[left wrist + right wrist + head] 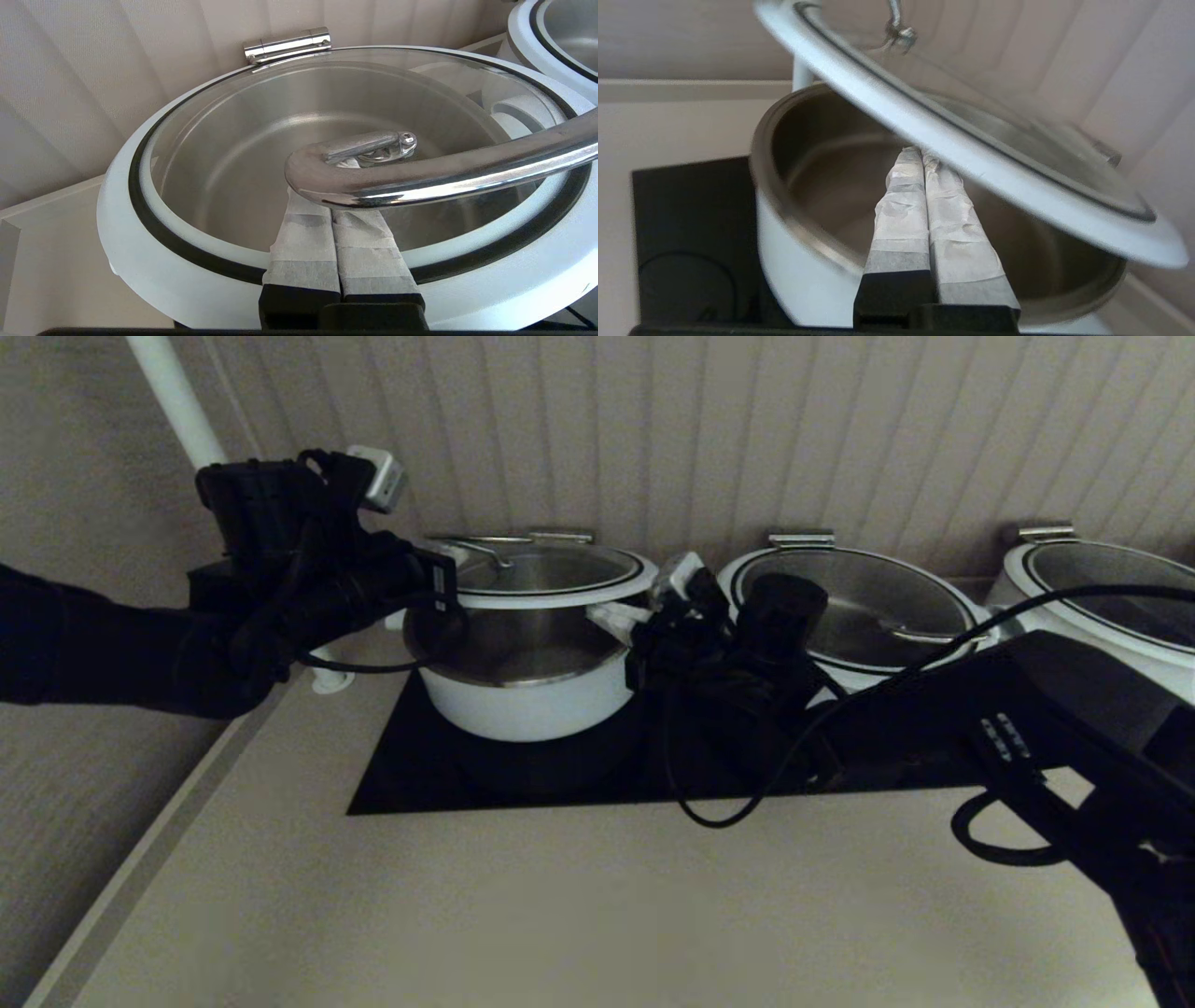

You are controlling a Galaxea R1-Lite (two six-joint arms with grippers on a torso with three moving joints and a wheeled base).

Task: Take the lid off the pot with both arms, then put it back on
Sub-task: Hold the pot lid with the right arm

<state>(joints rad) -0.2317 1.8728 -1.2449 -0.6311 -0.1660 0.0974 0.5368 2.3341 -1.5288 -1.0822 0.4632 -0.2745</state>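
The lid (551,574) hangs tilted above the open pot (523,695), which stands on the black cooktop (411,775). My left gripper (425,586) is at the lid's left side. In the left wrist view its taped fingers (303,242) are pressed together and pass under the lid's steel-wire handle (420,179), above the glass and white rim (140,261). My right gripper (611,614) is at the lid's right edge. In the right wrist view it (920,154) is shut, tips under the lid's white rim (971,163), over the pot's steel inside (822,186).
Two wider white pots with lids (859,607) (1111,588) stand to the right of the pot, close behind my right arm. The ribbed wall is just behind. A white pole (173,392) rises at the back left. The counter's edge (168,821) runs along the left.
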